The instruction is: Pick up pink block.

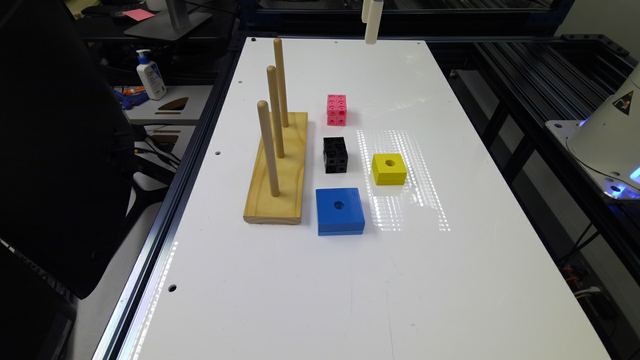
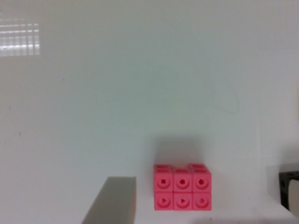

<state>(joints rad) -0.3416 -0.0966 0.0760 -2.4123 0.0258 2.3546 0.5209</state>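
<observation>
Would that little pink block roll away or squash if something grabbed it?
The pink block probably won't roll: it rests on a flat face on the white table. It looks like rigid plastic, so likely stiff and light. Being small cubes joined together, it might split under a hard squeeze.

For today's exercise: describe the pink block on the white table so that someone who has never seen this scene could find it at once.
Start at the wooden base with three upright pegs on the white table. On the exterior view's right of it, blocks form a short row; the pink block is the farthest, just beyond the black cube. It alone is bright pink, built of small cubes with round holes.
</observation>
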